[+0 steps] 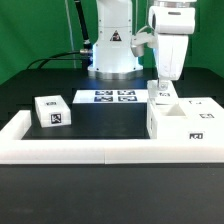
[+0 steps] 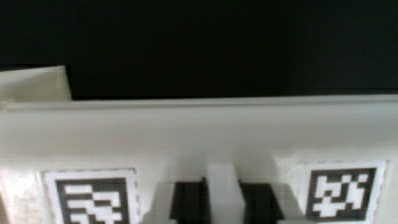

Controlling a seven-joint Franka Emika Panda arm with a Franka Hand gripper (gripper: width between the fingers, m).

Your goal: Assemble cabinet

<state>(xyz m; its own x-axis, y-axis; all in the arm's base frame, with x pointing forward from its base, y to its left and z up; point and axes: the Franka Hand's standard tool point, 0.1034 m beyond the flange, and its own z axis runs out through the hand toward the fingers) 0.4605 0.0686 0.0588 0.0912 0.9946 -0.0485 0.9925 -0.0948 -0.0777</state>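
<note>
Keep the hand (image 1: 163, 88) square over the cabinet (image 1: 186, 125) and lower straight, no twist; wrist view's blurry, but the hand's pinching a white piece.

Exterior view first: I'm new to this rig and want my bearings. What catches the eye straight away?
The gripper is right at the top of the big white cabinet at the exterior view's right. A lone tagged white block sits apart on the black table at the exterior view's left, with the marker board farther back. The wrist view shows a blurred white surface with two tags, close up.
</note>
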